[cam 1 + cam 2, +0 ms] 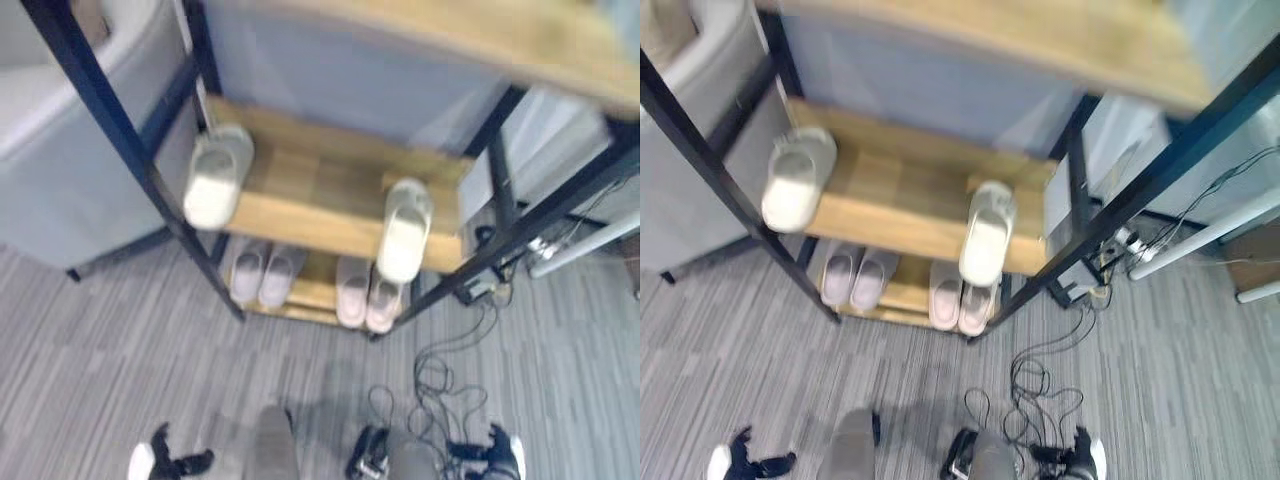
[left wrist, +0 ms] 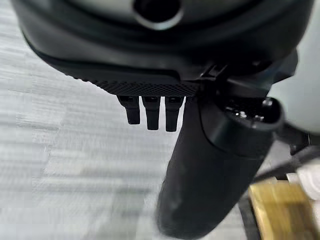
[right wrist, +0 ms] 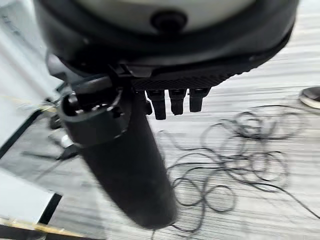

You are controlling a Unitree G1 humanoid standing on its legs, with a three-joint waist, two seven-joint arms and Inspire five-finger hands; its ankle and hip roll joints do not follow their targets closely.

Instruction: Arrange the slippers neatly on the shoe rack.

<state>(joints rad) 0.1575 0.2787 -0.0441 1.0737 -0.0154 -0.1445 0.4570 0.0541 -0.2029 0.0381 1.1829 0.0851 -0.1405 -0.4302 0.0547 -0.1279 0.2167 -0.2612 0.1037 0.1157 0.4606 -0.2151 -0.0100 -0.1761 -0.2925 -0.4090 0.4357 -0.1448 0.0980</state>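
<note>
Basically the shoe rack (image 1: pixel 330 215), black frame with wooden shelves, fills the upper half of both eye views, standing on grey striped floor (image 1: pixel 120 350). Middle shelf (image 1: pixel 320 185) holds two pale slippers set well apart: left slipper (image 1: pixel 215 175) at the left end beside the frame post, right slipper (image 1: pixel 404 230) near the right end, with its toe hanging over the front edge. Bottom shelf (image 1: pixel 310 292) has two pairs already side by side, left pair (image 1: pixel 262 272) and right pair (image 1: pixel 365 292), and they look tidy. Judgement: lower row done; the middle two likely still need bringing together and pushing back from the edge. Plenty of bare wood between them for that. Frame posts crowd both shelf ends, and the top shelf (image 1: pixel 480 30) overhangs, so reach looks tight from above. Left hand (image 2: pixel 150 112) and right hand (image 3: pixel 175 102) hang low over the floor, fingers relaxed and straight, holding nothing.
</note>
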